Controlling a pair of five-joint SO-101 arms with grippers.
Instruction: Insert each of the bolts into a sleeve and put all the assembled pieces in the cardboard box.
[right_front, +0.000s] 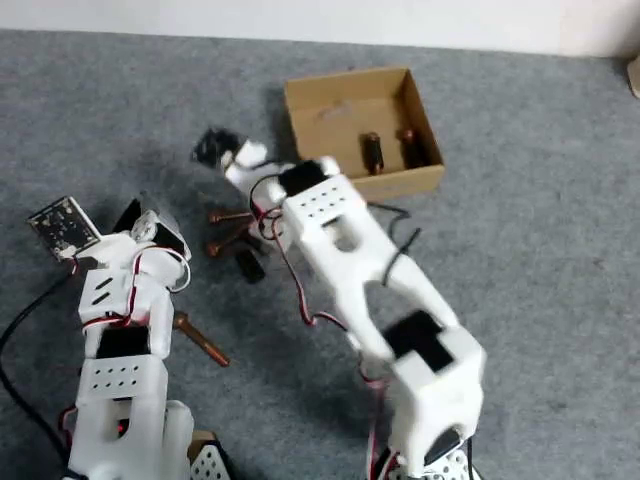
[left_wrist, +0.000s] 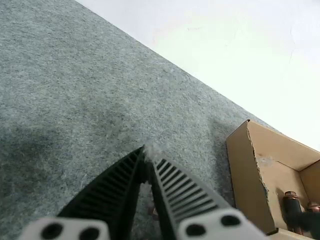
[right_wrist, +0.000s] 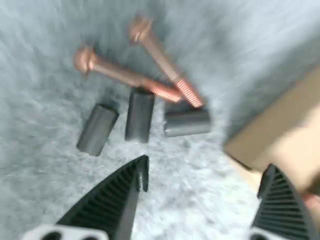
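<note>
Two copper-coloured threaded bolts (right_wrist: 125, 75) lie on the grey felt-covered table (right_front: 520, 260), toward its far edge, with their threaded ends crossing. Three short dark cylindrical sleeves (right_wrist: 140, 115) lie on their sides close against those ends. The blur in the right wrist view hides whether any sleeve actually touches a bolt. A third bolt (right_front: 200, 340) lies alone nearer the near edge, just beside the left arm and well apart from the cluster.

The open brown cardboard box (right_front: 405, 184) stands near the far edge, its near-left corner close to the bolts. Two assembled pieces (right_front: 372, 152) sit inside against its near wall.

The right gripper (right_wrist: 206, 170) is spread wide and holds nothing. It hangs over the felt between the sleeves and the box's corner, which leaves a narrow lane on the box side. The left gripper (left_wrist: 148, 160) has its fingers drawn together to a thin slit with nothing between them. It is raised above bare felt toward the left edge and points at the far edge. Broad stretches of felt run to the right of the box and along the left side of the table.
</note>
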